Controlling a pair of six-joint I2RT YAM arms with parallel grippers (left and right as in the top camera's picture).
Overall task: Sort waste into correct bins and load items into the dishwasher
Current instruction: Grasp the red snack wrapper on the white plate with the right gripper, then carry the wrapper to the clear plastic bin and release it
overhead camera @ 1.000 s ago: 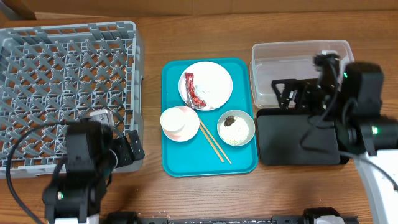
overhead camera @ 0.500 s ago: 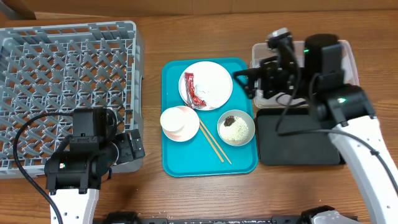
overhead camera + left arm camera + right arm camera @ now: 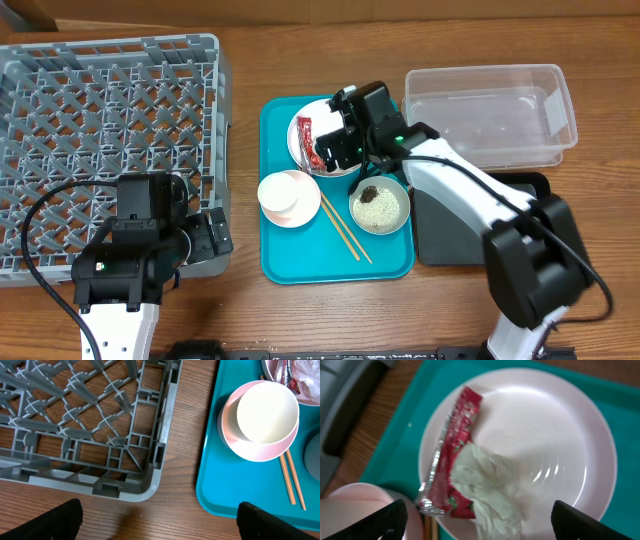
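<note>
Closest to the robot, the left gripper (image 3: 160, 522) hangs high over the table (image 3: 300, 310), by the near corner of the grey dish rack (image 3: 100, 120). Its two fingers are spread wide and hold nothing. It looks like it is waiting there, out of the other arm's way.

Next comes the blue-green tray (image 3: 300, 262). On it lie the chopsticks (image 3: 345, 232), between the cup (image 3: 288, 197) and the bowl (image 3: 380, 205). The bowl has rice (image 3: 385, 212) and a dark lump (image 3: 371, 193) in it.

A bit farther back, the plate (image 3: 545, 435) sits on the same tray. The red wrapper (image 3: 457, 435) and the white tissue (image 3: 490, 485) lie on the plate, touching each other. The right gripper (image 3: 335, 145) hangs just above them. Its fingers are wide apart and empty. I think they are spread like that so they can go down around the trash and pinch it.

Off to the right, the black tray (image 3: 445, 235) and, farthest back, the clear tub (image 3: 490, 115) are ready for the trash. The rack has no dishes in it yet.
</note>
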